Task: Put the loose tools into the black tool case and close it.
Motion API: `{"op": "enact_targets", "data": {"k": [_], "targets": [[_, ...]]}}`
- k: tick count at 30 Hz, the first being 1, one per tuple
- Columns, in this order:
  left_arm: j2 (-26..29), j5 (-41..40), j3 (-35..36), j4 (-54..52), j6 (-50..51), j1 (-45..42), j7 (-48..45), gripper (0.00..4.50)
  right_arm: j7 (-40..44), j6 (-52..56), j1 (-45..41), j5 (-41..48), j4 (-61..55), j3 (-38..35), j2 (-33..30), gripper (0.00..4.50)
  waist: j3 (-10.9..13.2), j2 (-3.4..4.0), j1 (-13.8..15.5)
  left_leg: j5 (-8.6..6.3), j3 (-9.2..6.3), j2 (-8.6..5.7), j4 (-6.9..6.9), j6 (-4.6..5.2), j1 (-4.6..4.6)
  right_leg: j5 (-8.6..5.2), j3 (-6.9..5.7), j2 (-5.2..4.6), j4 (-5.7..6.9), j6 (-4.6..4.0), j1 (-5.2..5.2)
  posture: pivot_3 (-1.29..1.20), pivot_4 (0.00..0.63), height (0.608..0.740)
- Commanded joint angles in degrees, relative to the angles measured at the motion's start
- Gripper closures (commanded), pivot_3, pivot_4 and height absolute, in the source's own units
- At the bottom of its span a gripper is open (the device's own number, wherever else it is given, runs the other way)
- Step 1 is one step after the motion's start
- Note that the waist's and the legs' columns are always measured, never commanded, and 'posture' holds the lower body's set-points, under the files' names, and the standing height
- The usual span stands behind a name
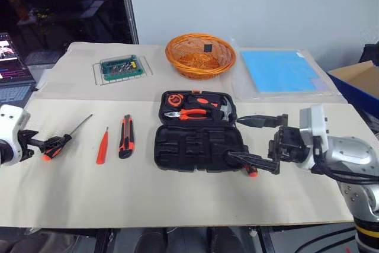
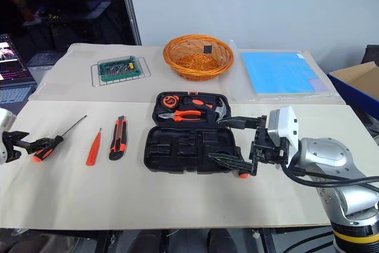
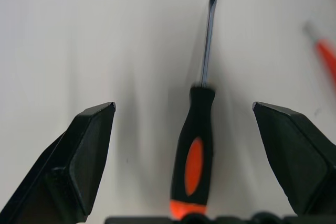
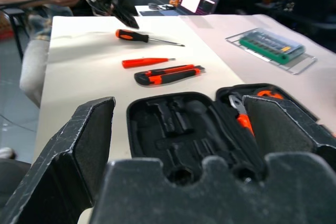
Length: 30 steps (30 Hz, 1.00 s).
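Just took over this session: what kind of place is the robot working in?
Probably a lab or office test bench: a paper-covered table with the black tool case laid open, a laptop running at its edge, and a cardboard box alongside.

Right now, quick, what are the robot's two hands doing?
Left gripper: open, empty, fingers either side of the orange-and-black-handled screwdriver lying on the table.
Right gripper: open, empty, by the black moulded-plastic tool case.

tool case (image 1: pixel 198 146): black, pliers (image 1: pixel 190 112) in it orange-handled
screwdriver (image 1: pixel 57 144): black and orange handle
thin screwdriver (image 1: pixel 102 146): red
utility knife (image 1: pixel 126 137): orange and black
basket (image 1: pixel 200 55): orange wicker
bit set (image 1: pixel 122 67): green
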Motion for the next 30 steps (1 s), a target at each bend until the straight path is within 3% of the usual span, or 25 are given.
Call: {"op": "enact_targets", "data": {"k": [1, 4, 6, 10, 13, 18, 24, 30], "targets": [[0.26, 4.56, -6.13, 5.92, -2.22, -6.39, -5.59, 0.71, -0.67, -1.24, -0.05, 0.08, -1.28, -0.8, 0.01, 0.0, 0.01, -0.12, 0.02, 0.03, -0.01, 0.03, 0.01, 0.04, -0.03, 0.02, -0.03, 0.04, 0.02, 0.01, -0.03, 0.0, 0.15, 0.74], [-0.22, 5.41, -7.31, 7.77, -2.96, -8.53, -7.27, 1.87, -1.01, -1.13, 0.95, 0.4, -2.05, -1.62, -0.21, 0.0, 0.0, -0.17, -0.03, 0.04, -0.02, 0.07, 0.02, 0.05, -0.06, 0.14, -0.07, 0.07, 0.07, 0.2, -0.04, 0.0, 0.15, 0.74], [-0.35, 5.67, -7.26, 8.31, -3.32, -9.03, -7.96, 2.42, -1.28, -1.11, 1.65, 0.51, -2.51, -2.04, -0.33, 0.0, 0.0, -0.17, -0.31, 0.04, -0.02, 0.08, 0.02, 0.06, -0.06, 0.18, -0.07, 0.08, 0.08, 0.26, -0.05, 0.0, 0.15, 0.74], [-0.43, -2.29, 0.34, -1.24, -4.62, -7.39, -14.32, 3.82, -2.93, -1.75, 3.34, 0.64, -3.02, -3.55, 0.3, 0.0, 0.01, -0.17, -0.6, 0.04, -0.07, 0.09, 0.02, 0.06, -0.07, 0.19, -0.09, 0.09, 0.12, 0.29, -0.04, 0.0, 0.15, 0.74], [0.2, -9.48, 0.55, -16.29, 2.71, -8.88, -18.91, 3.82, -4.62, -1.43, 6.5, 1.54, -4.03, -6.99, 0.38, 0.0, 0.07, -0.43, -0.23, 0.05, -0.19, 0.12, 0.14, 0.05, -0.23, 0.2, -0.24, 0.05, 0.12, 0.29, -0.04, 0.0, 0.15, 0.74], [-4.71, -7.59, -15.55, -30.98, 8.04, -20.01, -21.0, 3.82, -6.5, -0.7, 14.93, 1.4, -7.01, -14.78, -0.47, 0.0, 0.04, -0.31, 1.4, 0.06, -0.13, 0.01, 0.29, 0.06, -0.35, 0.14, -0.28, -0.05, 0.06, 0.41, 0.13, 0.0, 0.15, 0.74], [-19.87, 6.23, -35.47, -21.57, 1.66, -35.33, -20.94, 3.82, -6.79, -0.44, 23.08, 1.52, -9.35, -23.22, -1.23, 0.0, -0.04, -0.14, 1.02, 0.14, -0.37, -0.07, 0.57, 0.18, -0.35, 0.18, -0.15, 0.21, 0.18, 0.58, 0.27, 0.0, 0.15, 0.74], [-28.43, 15.46, -44.29, -9.39, -6.04, -42.05, -23.26, 3.82, -7.3, -0.59, 27.4, 1.92, -11.03, -27.1, -0.93, 0.0, -0.03, -0.1, -0.51, 0.12, -0.49, -0.06, 0.57, 0.22, -0.39, 0.18, 0.2, 0.43, 0.16, 0.66, 0.19, 0.0, 0.15, 0.74]]}}
